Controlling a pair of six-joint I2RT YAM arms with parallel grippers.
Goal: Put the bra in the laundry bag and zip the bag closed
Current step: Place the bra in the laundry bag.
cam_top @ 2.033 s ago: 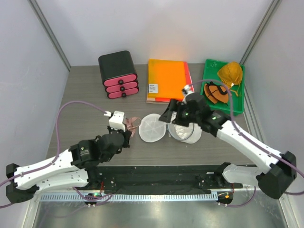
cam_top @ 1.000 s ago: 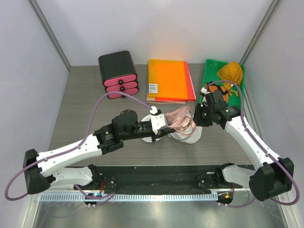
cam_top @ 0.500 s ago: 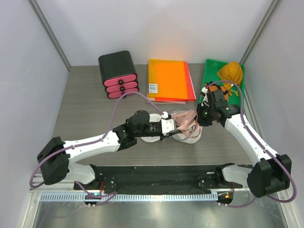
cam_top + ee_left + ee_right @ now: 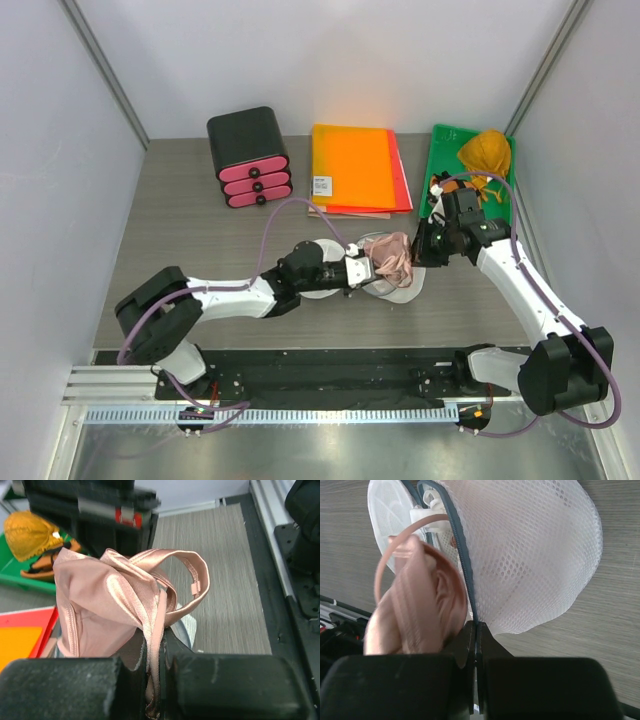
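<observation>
The laundry bag [image 4: 405,290] lies open mid-table, a white mesh dome [image 4: 535,545] with a dark zipper [image 4: 463,570] round its rim. My right gripper [image 4: 476,630] is shut on that rim at the bag's right side [image 4: 418,256]. The pink satin bra [image 4: 110,600] is bunched up, and my left gripper [image 4: 155,647] is shut on its fabric. In the top view the bra [image 4: 390,256] hangs over the open bag, just left of the right gripper. One strap loop [image 4: 196,575] sticks out to the side. The bag's other half [image 4: 385,520] lies flat to the left of the bra.
A black box with pink drawers [image 4: 250,157] stands at the back left. An orange folder [image 4: 353,165] lies behind the bag. A green tray [image 4: 470,195] at the back right holds an orange garment [image 4: 485,152]. A black rail [image 4: 330,375] runs along the front edge.
My left arm has carried the bra rightward until it hangs over the bag. The right gripper has moved rightward and down and closed on the bag's rim.
</observation>
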